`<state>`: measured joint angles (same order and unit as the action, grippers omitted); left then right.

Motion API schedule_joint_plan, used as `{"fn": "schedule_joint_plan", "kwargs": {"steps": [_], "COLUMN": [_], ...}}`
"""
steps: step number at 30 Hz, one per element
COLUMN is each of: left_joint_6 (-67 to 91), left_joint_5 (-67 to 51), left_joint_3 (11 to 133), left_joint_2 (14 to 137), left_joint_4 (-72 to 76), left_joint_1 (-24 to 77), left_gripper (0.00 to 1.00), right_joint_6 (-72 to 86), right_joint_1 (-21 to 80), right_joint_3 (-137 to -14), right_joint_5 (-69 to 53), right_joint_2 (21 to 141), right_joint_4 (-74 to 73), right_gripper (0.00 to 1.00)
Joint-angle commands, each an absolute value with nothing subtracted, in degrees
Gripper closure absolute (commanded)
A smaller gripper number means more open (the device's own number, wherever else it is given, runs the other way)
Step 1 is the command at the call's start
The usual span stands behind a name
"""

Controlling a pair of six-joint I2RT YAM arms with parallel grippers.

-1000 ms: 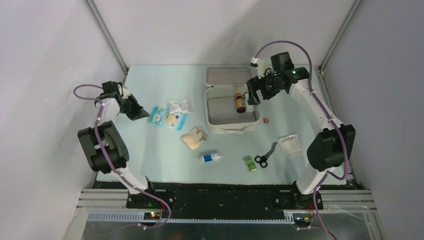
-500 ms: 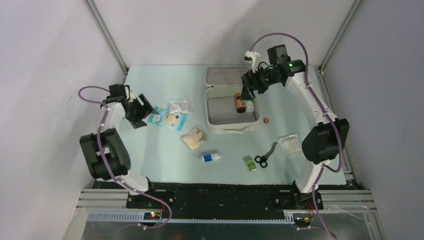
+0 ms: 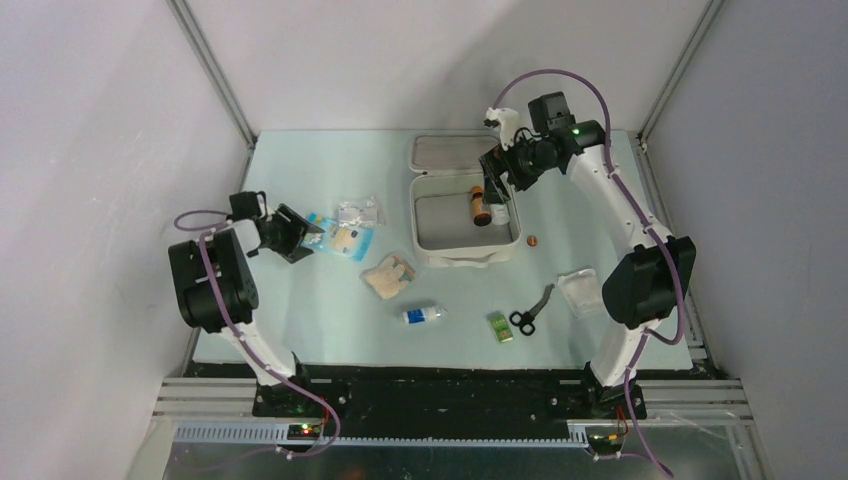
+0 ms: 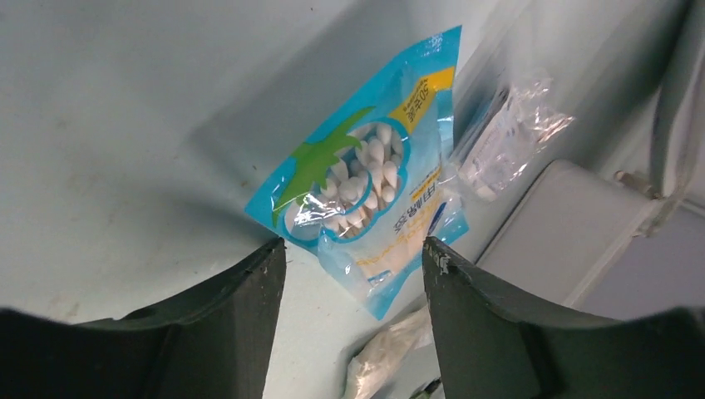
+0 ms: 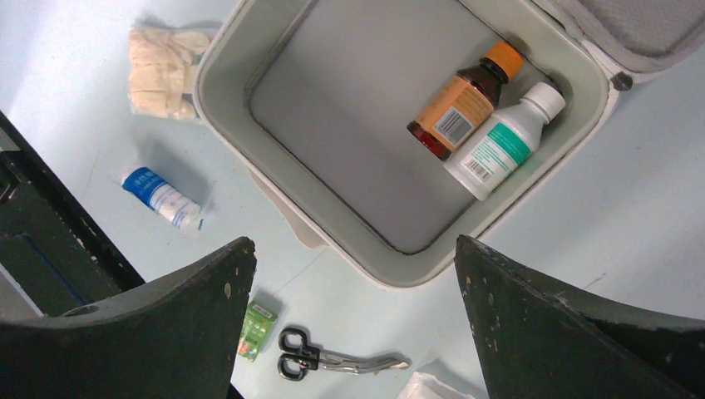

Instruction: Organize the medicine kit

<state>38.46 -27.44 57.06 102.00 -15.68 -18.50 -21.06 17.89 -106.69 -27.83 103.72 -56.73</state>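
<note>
The medicine kit lies open at the table's middle back, its lid flat behind it. Inside, at the right wall, lie a brown bottle and a white bottle. My right gripper hangs open above the kit's right side, holding nothing. My left gripper is open and low over the table. Its fingertips stand just short of a blue bag of cotton swabs, apart from it. The kit's wall shows beyond the bag.
A clear packet lies behind the blue bag and a beige bandage bundle in front of the kit. Nearer me lie a blue-white tube, a green box, scissors and a white packet in a clear bag. A small brown disc sits right of the kit.
My left gripper has opened from shut and moved down toward the blue bag. My right gripper has shifted left and back over the kit, staying open.
</note>
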Motion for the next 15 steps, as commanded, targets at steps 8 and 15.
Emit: {"fn": "schedule_joint_plan", "kwargs": {"steps": [8,15], "left_joint_6": [49.2,50.5], "left_joint_5": [-27.5,-28.0], "left_joint_3": [54.2,56.7], "left_joint_2": [107.1,112.7], "left_joint_4": [4.5,7.6], "left_joint_1": [-20.0,-21.2], "left_gripper": [0.34,0.56], "right_joint_6": [-21.4,-21.8], "right_joint_1": [19.7,20.5], "right_joint_3": [-104.9,-103.2], "right_joint_5": [-21.6,-19.0], "right_joint_2": [102.2,101.2], "right_joint_4": [-58.0,-58.1], "right_gripper": [0.06,0.05]}}
